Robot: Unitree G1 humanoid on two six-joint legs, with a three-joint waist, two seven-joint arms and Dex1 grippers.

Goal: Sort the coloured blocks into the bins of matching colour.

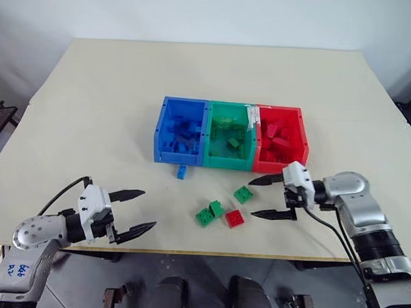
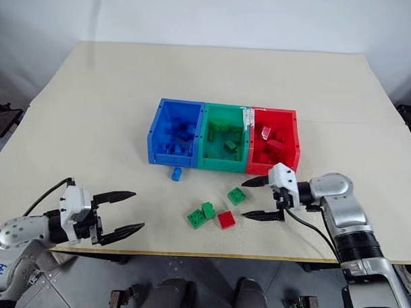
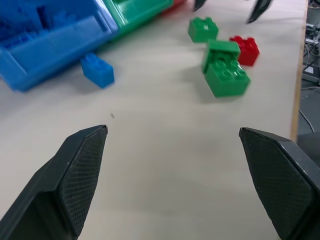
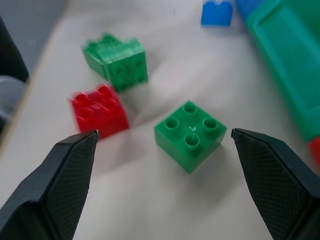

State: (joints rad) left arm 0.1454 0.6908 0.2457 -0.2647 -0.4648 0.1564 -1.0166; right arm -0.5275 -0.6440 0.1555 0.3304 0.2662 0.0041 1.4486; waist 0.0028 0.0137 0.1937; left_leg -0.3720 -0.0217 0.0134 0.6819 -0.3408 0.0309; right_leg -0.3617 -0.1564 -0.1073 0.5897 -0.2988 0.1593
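**Two open grippers by the loose bricks**

The right gripper (image 1: 270, 196) comes in from the right side of the pale wooden table (image 1: 113, 103). Its two black fingers point left and stand wide apart, holding nothing. Just in front of them lies a small square green plastic brick with four studs (image 4: 189, 134). It sits between the two fingertips in the right wrist view, but nothing touches it.

A little farther out lies a small red studded plastic brick (image 1: 234, 218). Beside that one are two green studded plastic bricks pressed together (image 1: 209, 213), one tipped against the other. They look blurry in the right wrist view, so I cannot tell how they are joined.

The left gripper (image 1: 137, 210) is low at the near left edge of the table. Its fingers point right, are spread wide too, and hold nothing. It is well apart from the bricks.

Behind the loose bricks stand three joined open plastic boxes in a row. The blue bin (image 1: 160, 129) is on the left and has blue bricks in it. The green bin (image 1: 226, 161) is in the middle and holds a few green bricks. The red bin (image 1: 303, 134) is on the right and holds red bricks. The bricks inside are piled up and hard to count.

One small oblong blue plastic brick (image 1: 182, 171) lies on the table just in front of the blue bin.
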